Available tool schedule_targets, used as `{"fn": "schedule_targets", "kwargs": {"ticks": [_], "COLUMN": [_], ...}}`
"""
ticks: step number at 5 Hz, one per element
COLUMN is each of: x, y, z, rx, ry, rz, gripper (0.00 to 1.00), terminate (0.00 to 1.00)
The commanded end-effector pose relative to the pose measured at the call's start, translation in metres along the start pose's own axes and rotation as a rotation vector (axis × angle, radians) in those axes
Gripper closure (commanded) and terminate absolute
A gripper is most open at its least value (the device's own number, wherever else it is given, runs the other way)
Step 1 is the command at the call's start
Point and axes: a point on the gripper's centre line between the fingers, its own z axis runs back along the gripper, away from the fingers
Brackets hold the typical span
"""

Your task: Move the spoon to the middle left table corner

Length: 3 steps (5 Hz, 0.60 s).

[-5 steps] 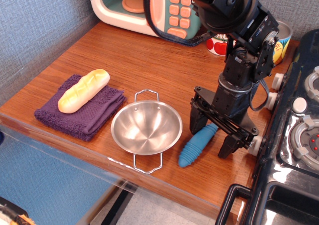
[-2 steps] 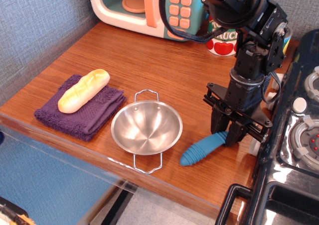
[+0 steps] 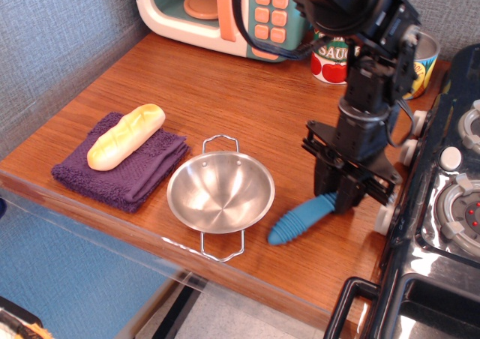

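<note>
The spoon shows as a ribbed blue handle lying slanted on the reddish-brown table, right of the steel bowl. Its upper end is hidden under my gripper. My gripper points down over the handle's upper right end, and its fingers are closed around that end. The handle's lower left end rests at or just above the tabletop near the front edge.
A steel two-handled bowl sits just left of the spoon. A bread roll lies on a purple towel at the left. A toy microwave and cans stand at the back. The black toy stove borders the right.
My gripper went from open astride the handle to closed on its upper end. The handle swung to point more to the right, and gripper and spoon have since shifted slightly left.
</note>
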Motion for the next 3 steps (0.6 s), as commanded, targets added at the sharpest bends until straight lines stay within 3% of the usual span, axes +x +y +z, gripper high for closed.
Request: {"fn": "schedule_targets", "kwargs": {"ticks": [1,2,3], "x": [0.017,0.03,0.038], "y": [0.006,0.006,0.021], "z": [0.068,0.096,0.115], "rx": [-0.173,-0.301,-0.288], "ry": [-0.167,-0.246,-0.305], "rz": [0.037,0.059,0.088], "gripper": [1.0,1.0,1.0], "terminate": [0.0,0.0,0.0]}}
